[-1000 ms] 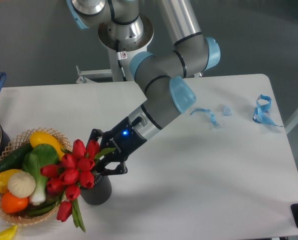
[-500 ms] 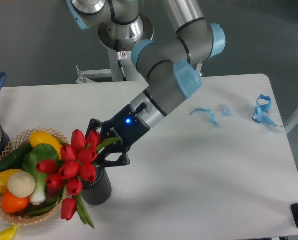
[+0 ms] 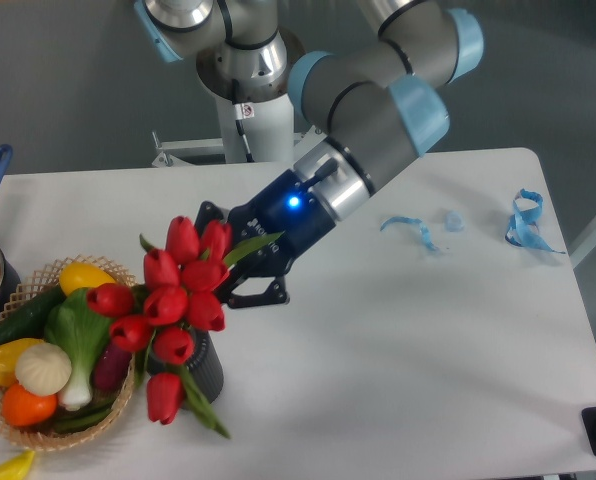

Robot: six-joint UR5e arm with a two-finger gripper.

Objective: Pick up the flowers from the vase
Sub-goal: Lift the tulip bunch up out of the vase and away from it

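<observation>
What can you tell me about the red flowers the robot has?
The flowers are a bunch of red tulips with closed buds, green stems and long green leaves. The bunch leans toward the camera, one bud hanging lowest with a leaf beside it. The robot's black tool is shut on the bunch from the right. The blooms hide most of the dark ribbed vase below them, so whether the stems are out of it cannot be seen. A wicker basket of vegetables sits just left.

White lettering runs along the claw [image 3: 240, 272] body, too small to read.
</observation>
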